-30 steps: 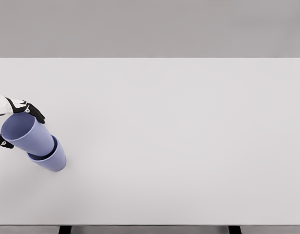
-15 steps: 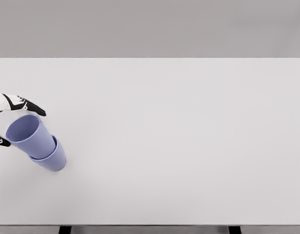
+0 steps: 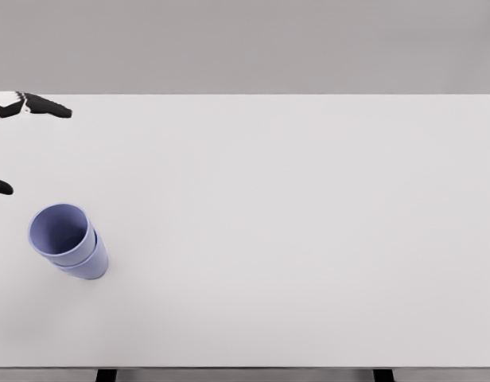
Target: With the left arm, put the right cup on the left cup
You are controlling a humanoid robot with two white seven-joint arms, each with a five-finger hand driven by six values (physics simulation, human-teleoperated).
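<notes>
Resting nested in the lower cup (image 3: pixel 92 264), the upper cup (image 3: pixel 62 232) stood slightly tilted near the white table's (image 3: pixel 293 223) left front. Left hand (image 3: pixel 14 127): at left edge, fingers (image 3: pixel 46 107) spread, holding nothing, well apart from cups. Step judged: release made, stacking apparently complete. Next: withdrawal only.

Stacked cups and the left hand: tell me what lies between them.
Nothing. In the head view, only bare white table separates the stacked cups from the left hand, whose spread fingers show at the picture's left edge, holding nothing.
</notes>
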